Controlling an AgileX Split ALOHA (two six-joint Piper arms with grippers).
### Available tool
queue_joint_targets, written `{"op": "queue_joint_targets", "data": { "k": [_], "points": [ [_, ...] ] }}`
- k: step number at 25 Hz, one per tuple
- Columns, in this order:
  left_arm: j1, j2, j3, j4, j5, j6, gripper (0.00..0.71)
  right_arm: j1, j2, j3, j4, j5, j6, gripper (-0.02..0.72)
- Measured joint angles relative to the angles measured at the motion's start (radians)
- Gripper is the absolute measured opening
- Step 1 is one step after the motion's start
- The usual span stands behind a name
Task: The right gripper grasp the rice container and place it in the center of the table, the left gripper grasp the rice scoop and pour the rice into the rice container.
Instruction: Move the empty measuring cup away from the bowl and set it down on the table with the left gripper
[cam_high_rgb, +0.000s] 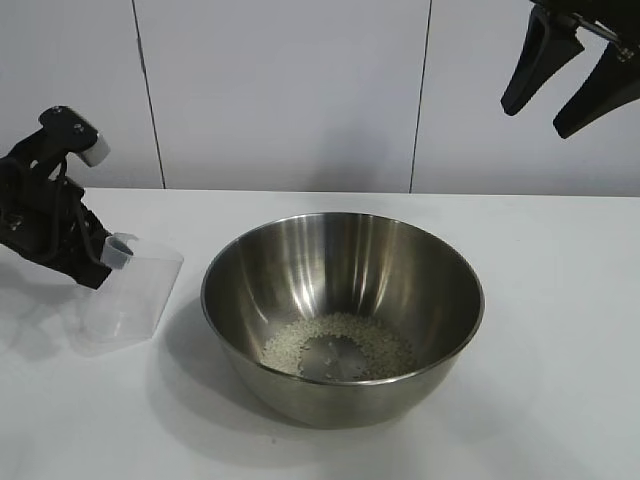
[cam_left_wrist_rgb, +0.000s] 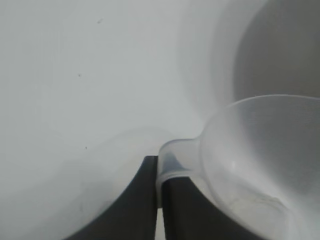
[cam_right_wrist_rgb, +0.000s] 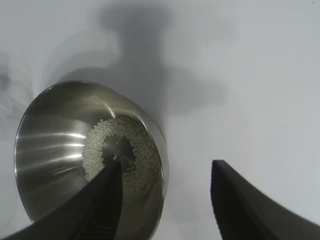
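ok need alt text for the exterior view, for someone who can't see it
A large steel rice container sits mid-table with a thin ring of rice in its bottom. Beside it, the left gripper is shut on the handle of the clear, empty-looking rice scoop; the right gripper hangs open, high above.

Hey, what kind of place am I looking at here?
Probably a lab test bench, not a kitchen: a bare white table against plain panel walls, a steel bowl of rice, and two black robot arms, the left hand holding a clear scoop.
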Motion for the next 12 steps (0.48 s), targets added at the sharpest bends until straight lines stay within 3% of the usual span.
{"op": "queue_joint_targets", "data": {
  "k": [7,12],
  "points": [
    [0.009,0.001,0.000,0.001,0.058,-0.112,0.008,0.000,0.000,0.000,0.000,0.000,0.000,0.371],
    [0.082,0.003,-0.005,0.004,0.182,-0.263,0.008,0.000,0.000,0.000,0.000,0.000,0.000,0.371]
  ]
}}
